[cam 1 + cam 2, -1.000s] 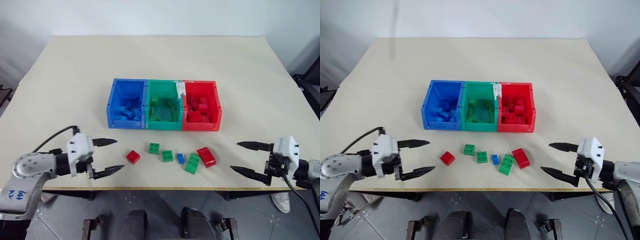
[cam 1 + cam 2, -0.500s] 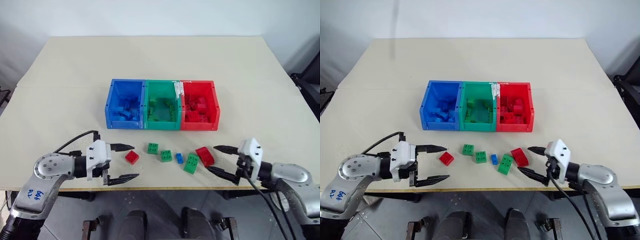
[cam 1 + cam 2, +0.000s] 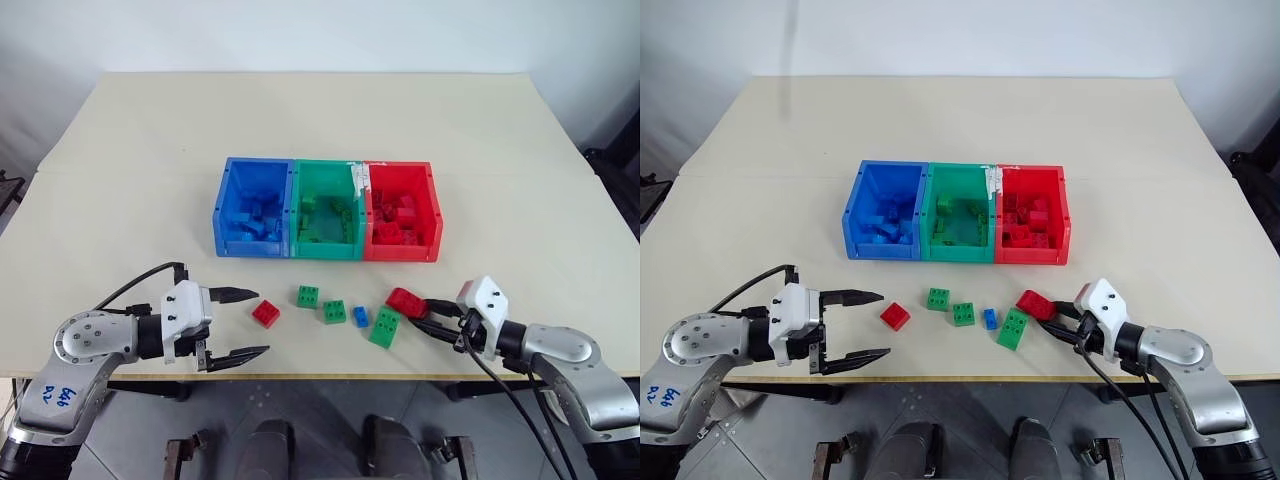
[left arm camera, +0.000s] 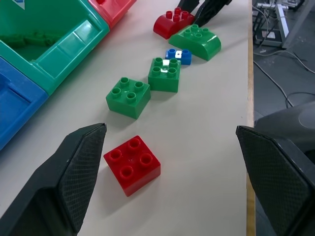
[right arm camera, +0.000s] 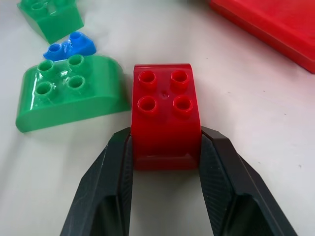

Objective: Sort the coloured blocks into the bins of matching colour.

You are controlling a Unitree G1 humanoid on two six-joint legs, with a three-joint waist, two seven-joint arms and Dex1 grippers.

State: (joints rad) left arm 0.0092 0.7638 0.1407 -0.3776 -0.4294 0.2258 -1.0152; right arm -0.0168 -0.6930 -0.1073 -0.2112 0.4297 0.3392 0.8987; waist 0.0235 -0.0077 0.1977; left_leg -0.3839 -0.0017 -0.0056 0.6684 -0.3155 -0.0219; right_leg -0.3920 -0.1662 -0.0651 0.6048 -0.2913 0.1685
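Six loose blocks are seen on the tabletop (image 3: 120,200), in a row near its front edge, in front of three bins. The bins are set side by side, touching: blue bin (image 3: 226,215), green bin (image 3: 296,222), red bin (image 3: 433,215), each already holding blocks of its own colour.

From the robot's left, the row runs: red square block (image 3: 265,313), green square block (image 3: 308,296), second green square block (image 3: 334,312), small blue block (image 3: 361,317), green oblong block (image 3: 384,327), red oblong block (image 3: 406,301).

Right claw (image 3: 425,317): pressed onto the red oblong block, one finger on each long side, as seen in the right wrist view, where the block (image 5: 166,114) is pinched between the black fingers (image 5: 106,187). The block's far end is seen tilted up off the tabletop in the head views. The green oblong block (image 5: 69,91) sits just beside it, apparently touching, with the small blue block (image 5: 71,45) just past that.

Left claw (image 3: 240,323): spread wide, nothing held, low over the tabletop, pointed toward the row. The red square block (image 4: 132,164) lies just ahead of it, closer to one finger (image 4: 78,167), not touched.
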